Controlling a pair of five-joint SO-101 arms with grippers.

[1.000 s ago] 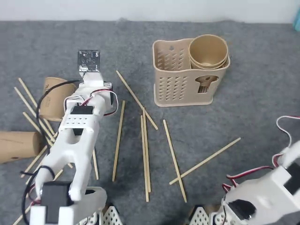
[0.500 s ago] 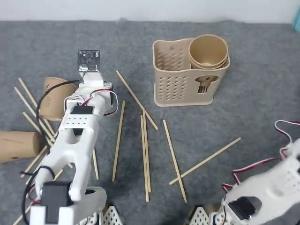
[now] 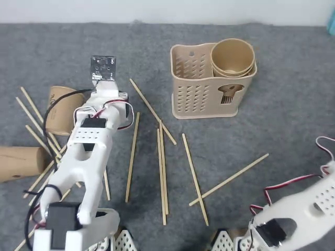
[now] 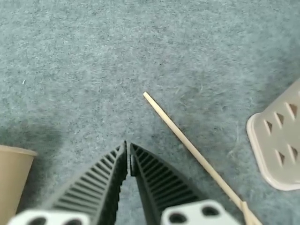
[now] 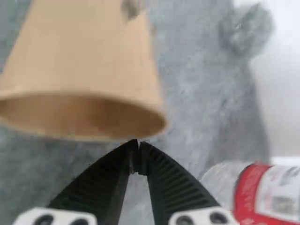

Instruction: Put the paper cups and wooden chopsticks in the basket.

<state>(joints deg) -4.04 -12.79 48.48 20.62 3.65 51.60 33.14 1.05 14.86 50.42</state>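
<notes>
The beige basket (image 3: 194,83) stands at the back with two stacked paper cups (image 3: 233,56) in its right part. Two more paper cups (image 3: 62,109) (image 3: 20,162) lie on their sides at the left. Several wooden chopsticks (image 3: 162,172) are scattered over the grey mat, one cluster (image 3: 35,125) by the left cups. My left gripper (image 4: 127,143) is shut and empty, low over the mat between a cup (image 4: 10,180) and a chopstick (image 4: 187,146). My right gripper (image 5: 135,142) is shut, its tips at the rim of a lying paper cup (image 5: 82,75).
The left arm (image 3: 93,141) stretches from the front edge over the left chopsticks. The right arm (image 3: 303,214) sits at the front right corner. A red-labelled object (image 5: 272,192) lies close to the right gripper. A basket corner (image 4: 280,140) is near the left gripper.
The right arm has sunk toward the front right corner of the high view. The left arm's wrist has edged slightly toward the back and right.
</notes>
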